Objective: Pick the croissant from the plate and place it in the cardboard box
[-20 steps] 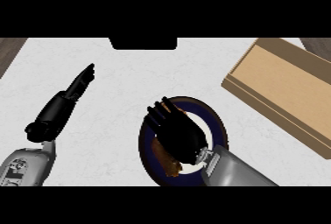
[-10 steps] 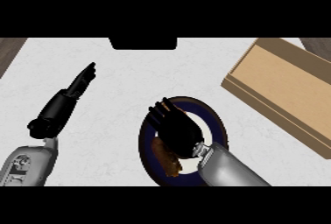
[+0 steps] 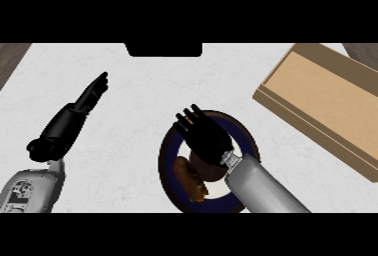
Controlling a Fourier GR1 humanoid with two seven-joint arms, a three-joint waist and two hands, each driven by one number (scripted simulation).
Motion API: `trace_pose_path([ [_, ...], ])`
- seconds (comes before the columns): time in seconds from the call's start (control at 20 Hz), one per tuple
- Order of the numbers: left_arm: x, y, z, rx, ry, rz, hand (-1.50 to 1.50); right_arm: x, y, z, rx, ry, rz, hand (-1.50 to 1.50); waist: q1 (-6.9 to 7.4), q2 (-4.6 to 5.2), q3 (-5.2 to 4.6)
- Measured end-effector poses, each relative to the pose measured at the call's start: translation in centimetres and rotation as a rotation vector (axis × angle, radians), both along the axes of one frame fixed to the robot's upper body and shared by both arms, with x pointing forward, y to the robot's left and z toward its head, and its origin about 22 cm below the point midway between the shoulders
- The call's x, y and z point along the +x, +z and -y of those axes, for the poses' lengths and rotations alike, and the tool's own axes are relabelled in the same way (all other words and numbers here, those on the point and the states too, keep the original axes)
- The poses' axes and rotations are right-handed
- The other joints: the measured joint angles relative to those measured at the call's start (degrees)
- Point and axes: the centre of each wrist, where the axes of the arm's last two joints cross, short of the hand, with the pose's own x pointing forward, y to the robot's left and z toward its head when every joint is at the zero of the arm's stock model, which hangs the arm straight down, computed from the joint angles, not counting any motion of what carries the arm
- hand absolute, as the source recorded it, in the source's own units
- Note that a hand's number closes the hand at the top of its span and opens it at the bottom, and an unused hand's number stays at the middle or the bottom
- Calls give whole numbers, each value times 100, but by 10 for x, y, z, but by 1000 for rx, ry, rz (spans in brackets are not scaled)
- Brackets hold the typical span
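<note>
A dark blue plate (image 3: 247, 137) sits at the lower middle of the counter. On its left part lies a brown croissant (image 3: 190, 182), clear of my right wrist. My right hand (image 3: 205, 137) hovers over the plate's middle with its fingers straight and pointing away from me, open and holding nothing. The cardboard box (image 3: 328, 100) lies at the right, open side up, apart from the plate. At the left, my left hand (image 3: 85, 102) rests open on the counter with its fingers stretched towards the far edge.
A black object (image 3: 163, 49) sits at the counter's far edge in the middle. Dark wood floor shows past the counter's far left corner (image 3: 11, 57). White counter (image 3: 148, 110) lies between the two hands.
My right hand has edged slightly forward over the plate and its forearm has swung a little left. The left arm has barely moved.
</note>
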Motion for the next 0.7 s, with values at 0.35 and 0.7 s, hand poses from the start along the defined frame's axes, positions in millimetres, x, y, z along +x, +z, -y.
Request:
trace_pose_path([
  [0.35,-4,-3,-6,5,-1,-1,0,11,-16,-4,-3,106,9,150,16,-24,-3],
  [0.7,-8,0,0,3,2,4,0,14,-21,-2,61,224,91,150,5,-49,-13],
])
